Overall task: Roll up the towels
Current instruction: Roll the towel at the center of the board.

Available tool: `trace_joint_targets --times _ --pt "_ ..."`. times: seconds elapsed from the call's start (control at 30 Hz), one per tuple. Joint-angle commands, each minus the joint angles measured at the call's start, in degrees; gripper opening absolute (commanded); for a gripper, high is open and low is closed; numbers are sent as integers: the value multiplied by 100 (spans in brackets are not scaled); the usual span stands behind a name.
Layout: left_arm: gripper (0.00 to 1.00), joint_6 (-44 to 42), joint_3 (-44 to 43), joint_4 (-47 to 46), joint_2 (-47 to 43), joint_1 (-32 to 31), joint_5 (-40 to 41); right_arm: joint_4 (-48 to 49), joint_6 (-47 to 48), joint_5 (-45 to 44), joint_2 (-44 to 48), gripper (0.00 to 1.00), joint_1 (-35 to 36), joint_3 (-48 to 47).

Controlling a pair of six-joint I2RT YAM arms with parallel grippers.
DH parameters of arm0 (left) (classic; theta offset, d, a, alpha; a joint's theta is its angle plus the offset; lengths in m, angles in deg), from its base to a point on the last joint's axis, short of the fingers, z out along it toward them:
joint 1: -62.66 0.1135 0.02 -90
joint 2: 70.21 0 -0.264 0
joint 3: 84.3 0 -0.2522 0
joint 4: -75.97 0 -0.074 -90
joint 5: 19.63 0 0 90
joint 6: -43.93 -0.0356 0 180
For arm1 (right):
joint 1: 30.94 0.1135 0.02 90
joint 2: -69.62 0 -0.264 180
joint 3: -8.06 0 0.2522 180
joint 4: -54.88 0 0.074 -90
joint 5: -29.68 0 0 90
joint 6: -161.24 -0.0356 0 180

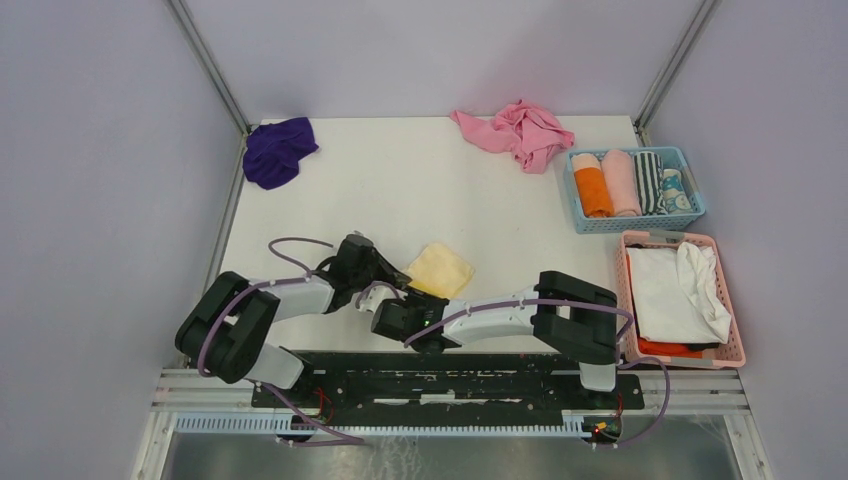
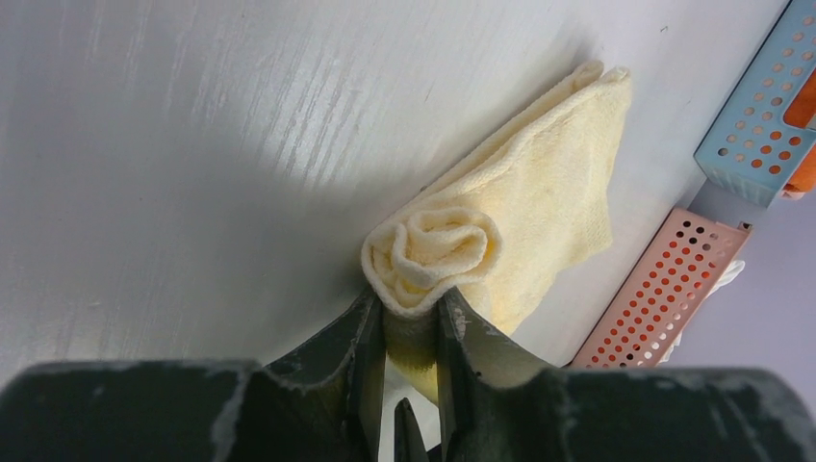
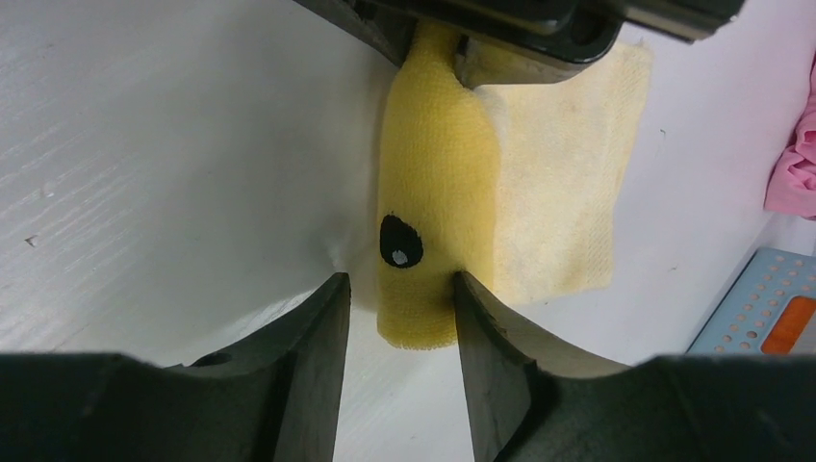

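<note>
Yellow towel (image 1: 440, 268) lies on the white table (image 1: 400, 190), near side, about centre, just in front of both arms; partly rolled, the near-left edge is a tight tube and the rest is flat terry spreading far-right; spiral end of the roll shows in the left wrist view (image 2: 433, 252); only print visible is a black oval with a white dot on the roll (image 3: 400, 241); left gripper (image 2: 412, 313) is clamped on one end of the roll; right gripper (image 3: 399, 298) straddles the other end, fingers parted, a gap on one side; purple towel (image 1: 277, 150) far left, pink towel (image 1: 520, 132) far right, both crumpled; blue basket (image 1: 640, 222) on the right holds rolled towels; pink basket (image 1: 623, 290) nearer holds white cloth.
</note>
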Motion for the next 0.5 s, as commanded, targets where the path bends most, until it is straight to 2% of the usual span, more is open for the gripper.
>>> trace_joint_targets --times 0.0,0.27,0.33,0.4,0.47 --pt "30 -380 116 910 336 -15 316 93 182 -148 1 52 -70 22" --pt "29 -553 66 1098 366 -20 401 47 164 -77 -491 51 -307 37" --pt "28 -630 90 1138 374 -23 413 20 153 61 -570 49 -388 6" --pt "27 -668 121 1159 371 -18 404 6 193 166 -592 41 -445 -20" --pt "27 -716 143 1210 325 -6 382 -3 249 430 -521 27 -462 -39"
